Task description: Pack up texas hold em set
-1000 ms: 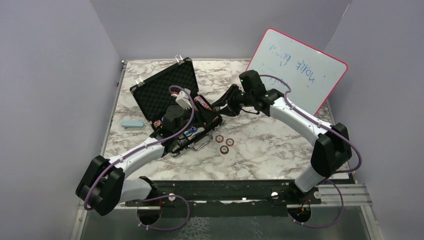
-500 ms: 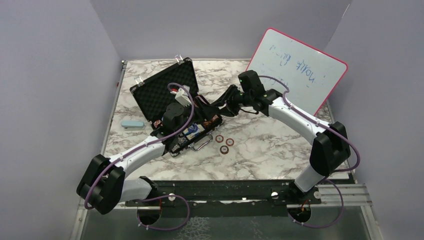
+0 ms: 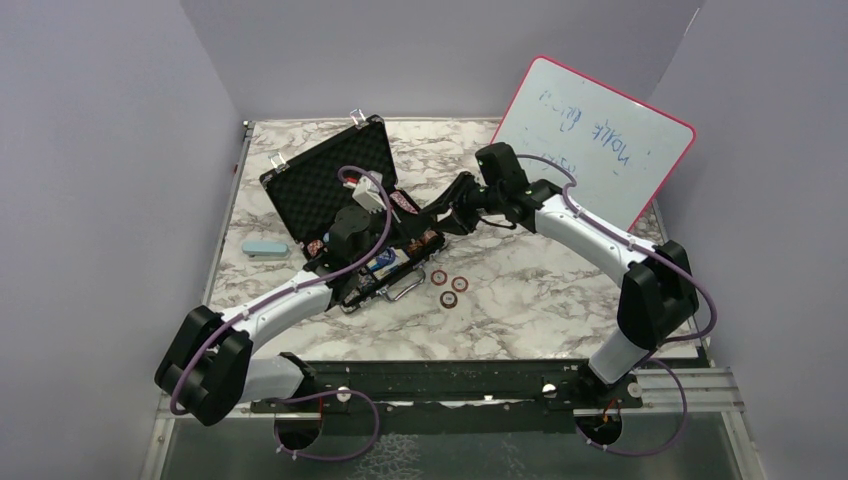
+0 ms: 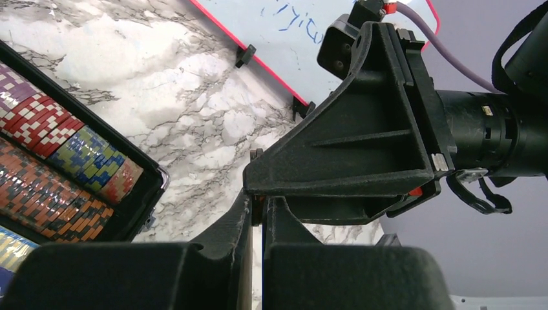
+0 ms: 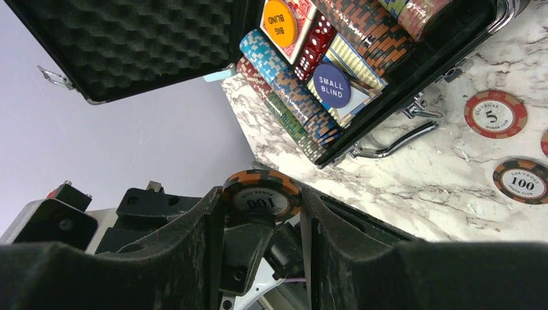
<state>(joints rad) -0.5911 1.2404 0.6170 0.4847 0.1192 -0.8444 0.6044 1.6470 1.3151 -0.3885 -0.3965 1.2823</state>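
The black foam-lined briefcase (image 3: pixel 330 175) lies open at the table's middle left, with rows of striped chips (image 4: pixel 58 148) in it. Beside them lie an orange BIG BLIND button (image 5: pixel 282 19), a blue SMALL BLIND button (image 5: pixel 331 86) and red dice (image 5: pixel 315 40). My right gripper (image 5: pixel 262 201) is shut on an orange-and-black 100 chip (image 5: pixel 262 192), holding it across its width above the case's right edge. My left gripper (image 4: pixel 258 208) meets it tip to tip, shut on the chip's lower edge, where an orange sliver shows between the jaws. Three loose chips (image 3: pixel 447 287) lie right of the silver handle (image 5: pixel 388 145).
A pink-framed whiteboard (image 3: pixel 600 135) leans at the back right, behind the right arm. A small light-blue oblong object (image 3: pixel 264 247) lies left of the case. Grey walls close off the table on the left, back and right.
My left gripper has closed, coming up against the right gripper's tips. The right gripper has stayed in place with its chip, over the case edge.
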